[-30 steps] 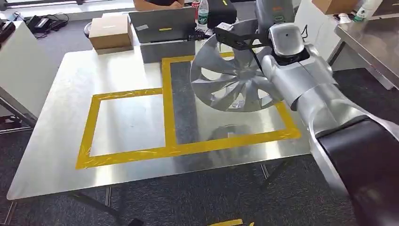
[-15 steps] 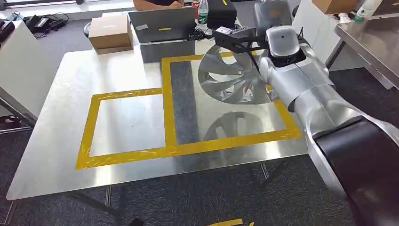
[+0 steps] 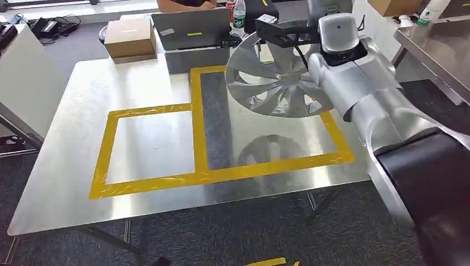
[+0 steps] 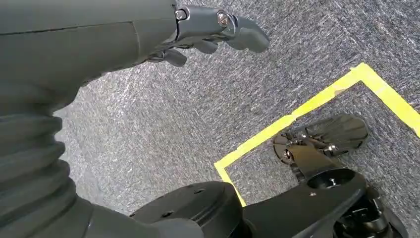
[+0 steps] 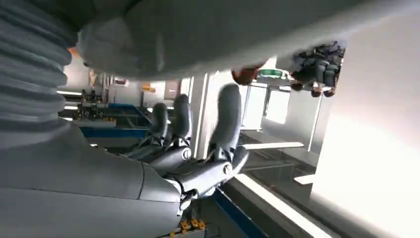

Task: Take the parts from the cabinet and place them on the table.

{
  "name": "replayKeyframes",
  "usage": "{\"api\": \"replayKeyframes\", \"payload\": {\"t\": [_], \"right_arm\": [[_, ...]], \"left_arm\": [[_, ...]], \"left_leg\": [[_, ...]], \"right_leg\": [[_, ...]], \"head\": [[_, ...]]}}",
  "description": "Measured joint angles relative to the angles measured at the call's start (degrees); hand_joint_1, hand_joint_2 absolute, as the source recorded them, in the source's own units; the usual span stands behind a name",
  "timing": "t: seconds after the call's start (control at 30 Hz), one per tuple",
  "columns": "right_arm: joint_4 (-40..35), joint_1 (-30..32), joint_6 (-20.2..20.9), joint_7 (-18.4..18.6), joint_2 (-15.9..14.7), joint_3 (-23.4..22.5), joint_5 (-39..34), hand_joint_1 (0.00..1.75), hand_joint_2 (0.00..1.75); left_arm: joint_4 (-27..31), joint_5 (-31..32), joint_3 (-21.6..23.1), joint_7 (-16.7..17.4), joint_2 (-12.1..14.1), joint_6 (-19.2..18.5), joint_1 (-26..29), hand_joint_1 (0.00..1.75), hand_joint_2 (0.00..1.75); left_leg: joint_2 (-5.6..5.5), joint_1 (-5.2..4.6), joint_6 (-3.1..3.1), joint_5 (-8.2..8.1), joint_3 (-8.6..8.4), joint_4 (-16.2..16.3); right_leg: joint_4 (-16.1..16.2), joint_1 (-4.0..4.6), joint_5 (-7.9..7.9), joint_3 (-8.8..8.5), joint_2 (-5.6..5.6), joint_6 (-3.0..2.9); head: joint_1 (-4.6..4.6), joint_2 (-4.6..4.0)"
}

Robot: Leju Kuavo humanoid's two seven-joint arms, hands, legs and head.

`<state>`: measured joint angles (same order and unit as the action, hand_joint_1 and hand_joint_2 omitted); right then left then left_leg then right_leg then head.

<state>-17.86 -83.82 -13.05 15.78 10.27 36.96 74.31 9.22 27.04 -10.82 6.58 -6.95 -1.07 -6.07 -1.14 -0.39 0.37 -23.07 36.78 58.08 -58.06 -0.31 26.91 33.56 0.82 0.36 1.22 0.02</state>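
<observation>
A silver wheel cover (image 3: pixel 271 83) with curved spokes hangs tilted above the table, over the right yellow-taped rectangle (image 3: pixel 277 165). Its reflection shows on the metal below it. My right arm (image 3: pixel 354 88) reaches in from the right and holds the cover from behind, so the cover hides the hand in the head view. In the right wrist view my right hand (image 5: pixel 198 148) has its fingers stretched up against a grey surface. My left hand (image 4: pixel 213 32) hangs over grey carpet with nothing in it.
The steel table (image 3: pixel 138 83) also has a left taped rectangle (image 3: pixel 102 155). A cardboard box (image 3: pixel 129 37), a grey case (image 3: pixel 191 33) and a bottle (image 3: pixel 239 14) stand at its far edge, with a person (image 3: pixel 183 4) behind. Another table (image 3: pixel 438 44) stands far right.
My right arm has lifted the wheel cover a little and carried it toward the table's far edge. The cover's tilt changed noticeably, more edge-on half a second ago and fairly face-on now.
</observation>
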Motion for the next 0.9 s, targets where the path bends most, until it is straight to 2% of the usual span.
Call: {"api": "replayKeyframes", "payload": {"t": [0.17,0.9], "right_arm": [[0.15,-0.2,0.31,-0.39,0.0,-0.04,0.5,0.0,0.0],[0.18,-0.19,0.46,-0.39,0.11,-0.07,0.9,0.0,0.0]], "left_arm": [[0.02,-0.57,-0.59,-0.55,-0.33,-1.25,-0.02,0.0,0.0],[0.0,-0.61,-1.4,-0.44,-0.48,-1.12,0.02,0.0,0.0]], "left_leg": [[0.01,0.0,0.0,0.0,0.0,0.0],[0.0,0.0,0.0,0.0,0.0,0.0]], "right_leg": [[0.0,0.0,0.0,-0.01,0.0,0.0],[0.0,0.0,0.0,-0.01,0.0,0.0]], "head": [[0.0,0.0],[0.0,0.0]]}}
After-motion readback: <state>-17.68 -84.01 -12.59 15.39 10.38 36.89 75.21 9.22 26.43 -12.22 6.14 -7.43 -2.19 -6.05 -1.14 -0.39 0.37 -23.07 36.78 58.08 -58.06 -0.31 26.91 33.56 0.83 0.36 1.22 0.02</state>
